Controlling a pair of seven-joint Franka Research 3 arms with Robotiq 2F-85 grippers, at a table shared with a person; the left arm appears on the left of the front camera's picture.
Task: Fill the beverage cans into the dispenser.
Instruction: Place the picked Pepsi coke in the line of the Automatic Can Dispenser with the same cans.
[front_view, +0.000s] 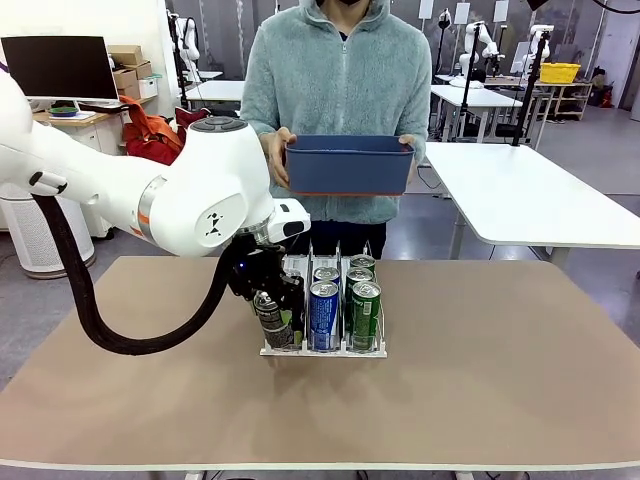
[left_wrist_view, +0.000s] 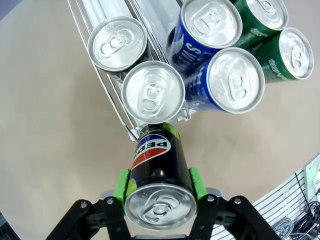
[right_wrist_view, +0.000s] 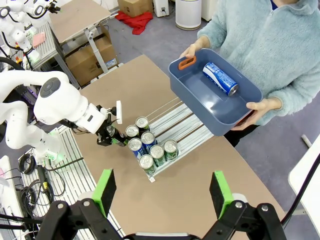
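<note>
left gripper (left_wrist_view: 159, 186) clamped on a black pepsi can (left_wrist_view: 156, 159), green pads pressed to its sides just under the silver top. the can's long axis runs out along the fingers, base leading, so we look down its length toward the dispenser (right_wrist_view: 182, 127). the base points at the near mouth of the lane on the robot's left, just beside the wire corner. two black cans (left_wrist_view: 153, 92) stand in that lane already, and the nearer one sits right by the held can's base; we cannot tell if they touch. the front view shows the held can leaning a little, level with the front blue cans (left_wrist_view: 235, 80) and green cans (left_wrist_view: 295, 52) in the other two lanes. right gripper (right_wrist_view: 162, 192) hangs high with its pads spread wide and nothing between them, well apart from the rack. far side: a person holds a dark blue bin (right_wrist_view: 176, 76) with one blue can (right_wrist_view: 220, 78) lying on its side. our read: the left arm is the near one, and the can wants righting and lowering base-first into that front slot.
</note>
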